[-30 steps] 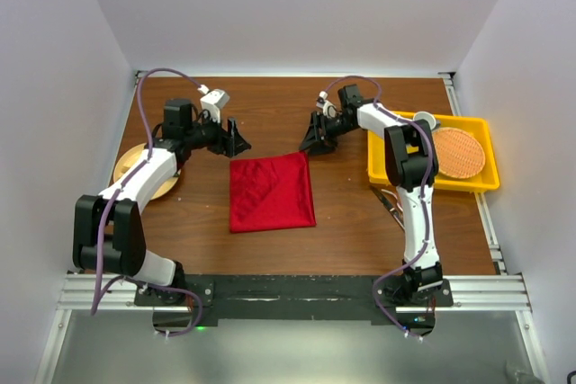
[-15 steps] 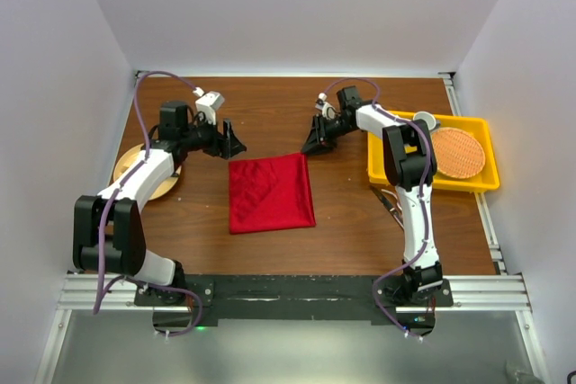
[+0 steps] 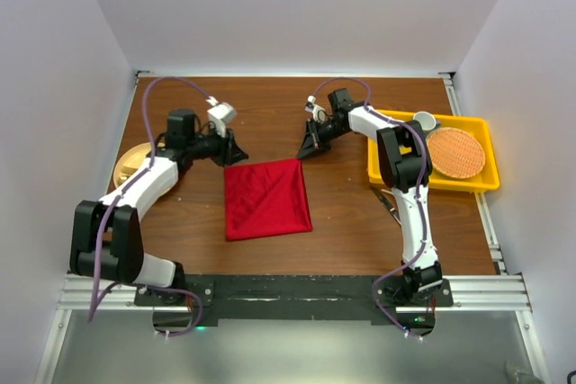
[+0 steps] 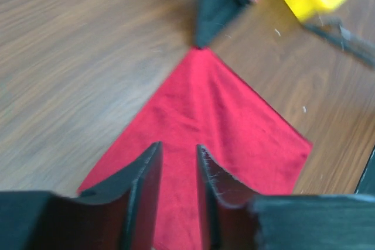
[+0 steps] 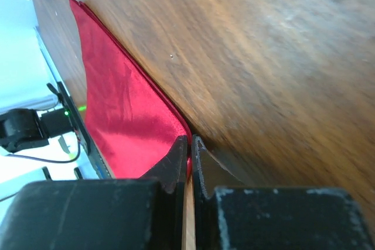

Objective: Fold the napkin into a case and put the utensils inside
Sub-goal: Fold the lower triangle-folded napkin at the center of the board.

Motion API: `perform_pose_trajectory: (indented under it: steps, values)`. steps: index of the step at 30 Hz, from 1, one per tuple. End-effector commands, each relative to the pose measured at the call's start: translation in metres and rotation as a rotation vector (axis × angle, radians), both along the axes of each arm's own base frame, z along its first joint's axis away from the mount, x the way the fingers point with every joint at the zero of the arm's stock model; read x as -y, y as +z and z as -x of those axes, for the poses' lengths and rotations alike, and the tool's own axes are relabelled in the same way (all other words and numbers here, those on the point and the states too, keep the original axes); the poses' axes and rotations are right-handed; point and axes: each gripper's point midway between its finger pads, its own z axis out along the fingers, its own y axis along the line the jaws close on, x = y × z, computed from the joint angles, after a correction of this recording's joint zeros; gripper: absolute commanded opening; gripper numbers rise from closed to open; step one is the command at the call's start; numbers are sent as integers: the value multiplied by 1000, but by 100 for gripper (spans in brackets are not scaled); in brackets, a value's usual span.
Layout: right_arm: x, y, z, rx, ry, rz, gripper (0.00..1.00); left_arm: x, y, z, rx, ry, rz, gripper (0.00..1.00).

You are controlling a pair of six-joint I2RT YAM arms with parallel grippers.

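Observation:
The deep-red napkin lies folded flat as a rough square in the middle of the table. My right gripper is down at its far right corner and shut on it; the right wrist view shows a red strip of napkin pinched at the right gripper. My left gripper sits over the far left corner. In the left wrist view the left gripper has a narrow gap, with flat napkin showing through. The utensils lie near the yellow tray, partly hidden by the right arm.
A yellow tray at the right holds a round orange woven mat and a white cup. A round wooden plate lies at the left edge, under the left arm. White walls close in the table on three sides.
The left gripper stayed above the napkin's far left corner and its jaws narrowed. The right gripper closed on the far right corner. The napkin shifted slightly toward the near left.

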Motion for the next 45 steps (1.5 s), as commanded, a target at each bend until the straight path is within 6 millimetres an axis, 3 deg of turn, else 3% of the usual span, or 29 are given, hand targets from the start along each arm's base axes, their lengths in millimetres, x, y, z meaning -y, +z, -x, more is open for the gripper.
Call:
perform_pose_trajectory:
  steps: [1,5,6,7,14,22,26,34,45]
  values:
    - [0,21,-4,82,23,0,0,54,12,16,266,-248,-125,25]
    - [0,21,-4,80,21,-7,0,92,-6,17,385,-361,-218,14]
    - [0,21,-4,79,22,-7,0,110,-8,24,413,-409,-226,11]
    - [0,23,-4,79,22,-11,0,115,-21,21,404,-414,-260,7]
    - [-2,26,0,75,22,-26,0,169,-46,19,428,-480,-320,2]
    - [-2,27,2,58,15,-41,0,176,-85,11,390,-489,-412,1]
    - [-2,27,4,49,12,-45,0,179,-94,13,382,-502,-416,1]
    - [-8,47,7,42,12,-93,0,173,-120,22,341,-547,-479,0]
    - [-9,67,24,6,20,-140,0,167,-128,28,297,-562,-506,0]
